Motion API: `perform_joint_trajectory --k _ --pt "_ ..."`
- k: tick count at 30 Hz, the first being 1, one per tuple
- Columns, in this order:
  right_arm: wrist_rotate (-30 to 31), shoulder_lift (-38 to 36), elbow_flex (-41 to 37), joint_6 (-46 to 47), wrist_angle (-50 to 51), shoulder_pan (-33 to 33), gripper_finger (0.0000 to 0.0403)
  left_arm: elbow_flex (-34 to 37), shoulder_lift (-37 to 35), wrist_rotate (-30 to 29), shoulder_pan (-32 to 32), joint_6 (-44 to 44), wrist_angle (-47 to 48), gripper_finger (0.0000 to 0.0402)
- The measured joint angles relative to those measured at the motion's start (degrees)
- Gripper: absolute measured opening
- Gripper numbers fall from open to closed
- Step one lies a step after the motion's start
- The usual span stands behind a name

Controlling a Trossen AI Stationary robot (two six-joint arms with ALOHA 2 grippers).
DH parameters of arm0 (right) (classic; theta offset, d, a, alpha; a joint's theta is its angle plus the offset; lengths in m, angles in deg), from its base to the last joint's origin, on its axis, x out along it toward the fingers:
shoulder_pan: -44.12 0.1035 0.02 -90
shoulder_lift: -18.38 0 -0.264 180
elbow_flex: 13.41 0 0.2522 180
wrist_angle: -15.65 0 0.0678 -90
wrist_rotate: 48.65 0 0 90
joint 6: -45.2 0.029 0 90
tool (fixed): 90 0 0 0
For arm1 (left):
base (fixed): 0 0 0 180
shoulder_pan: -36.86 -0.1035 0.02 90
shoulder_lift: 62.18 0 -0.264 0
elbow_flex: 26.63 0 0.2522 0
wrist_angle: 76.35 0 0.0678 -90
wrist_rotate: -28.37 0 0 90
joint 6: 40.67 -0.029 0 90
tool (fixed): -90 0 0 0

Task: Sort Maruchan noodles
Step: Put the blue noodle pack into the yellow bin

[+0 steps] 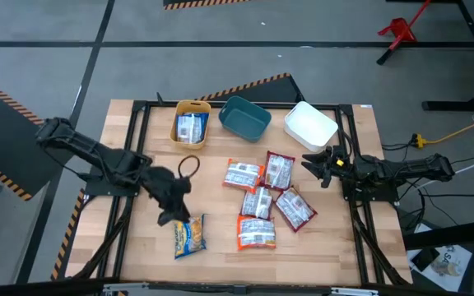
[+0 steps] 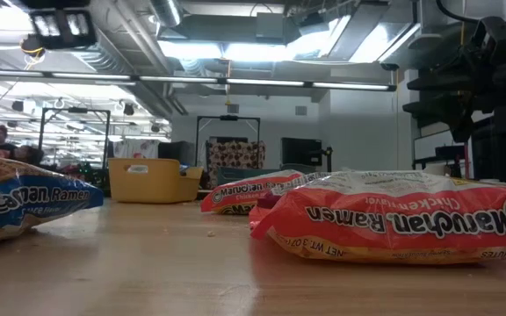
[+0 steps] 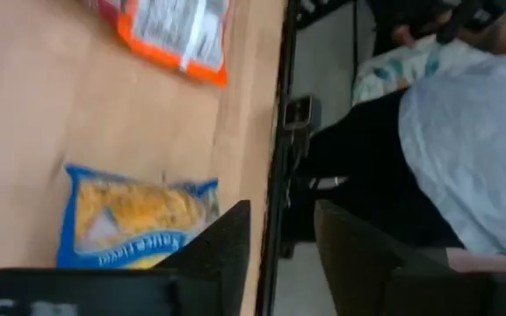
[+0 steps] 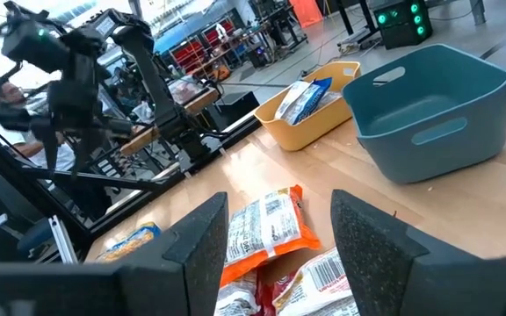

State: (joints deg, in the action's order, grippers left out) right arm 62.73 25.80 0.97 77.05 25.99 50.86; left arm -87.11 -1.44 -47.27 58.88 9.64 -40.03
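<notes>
A blue-and-yellow noodle packet (image 1: 189,236) lies flat near the table's front edge, left of the middle; the left wrist view shows it too (image 3: 130,219). My left gripper (image 1: 169,215) hovers just beside and above this packet, open (image 3: 281,206), with nothing between its fingers. Several orange and dark red packets (image 1: 266,201) lie flat in a loose cluster at mid-table. Another blue packet (image 1: 189,127) lies in the yellow bin (image 1: 178,115). My right gripper (image 1: 315,164) waits open at the right (image 4: 279,197), holding nothing.
A teal bin (image 1: 243,117) and a white bin (image 1: 309,125) stand beside the yellow one along the far edge. A person in a grey top (image 3: 473,132) stands past the table's near edge. Bare wood lies at the front right.
</notes>
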Motion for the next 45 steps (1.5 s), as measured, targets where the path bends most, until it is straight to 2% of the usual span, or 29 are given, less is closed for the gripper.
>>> perform_joint_trajectory --k 4,12,17,21,22,29,34,39,45 --pt "0.0 0.0 0.0 0.9 0.0 0.0 0.0191 0.0 3.0 0.7 3.8 -2.2 0.2 0.0164" --pt "0.0 0.0 0.0 1.1 0.0 0.0 0.0191 0.0 10.6 1.1 8.2 -15.2 4.2 0.0216" --pt "0.9 0.0 0.0 1.1 -0.1 0.0 0.0191 0.0 15.4 -4.7 9.7 -20.6 10.0 0.0236" --pt "1.6 0.0 0.0 1.1 -0.1 0.0 0.0191 0.0 18.9 -16.1 10.4 -18.7 16.0 0.0259" --pt "1.6 0.0 0.0 1.1 -0.1 0.0 0.0191 0.1 19.8 -17.0 10.3 -17.7 17.9 0.0263" --pt "1.6 0.0 0.0 2.6 -0.1 0.0 0.0191 0.1 21.9 -11.5 10.1 -17.6 16.1 0.0266" --pt "1.6 0.0 0.0 2.4 -0.1 0.0 0.0191 0.1 21.9 -13.7 10.0 -17.8 15.0 0.0266" --pt "1.6 0.0 0.0 2.4 -0.1 0.0 0.0191 0.0 21.9 -18.9 10.0 -16.5 14.3 0.0266" --pt "1.6 0.0 0.0 2.4 -0.1 0.0 0.0191 1.3 21.9 -16.8 10.1 -19.2 15.6 0.0280"
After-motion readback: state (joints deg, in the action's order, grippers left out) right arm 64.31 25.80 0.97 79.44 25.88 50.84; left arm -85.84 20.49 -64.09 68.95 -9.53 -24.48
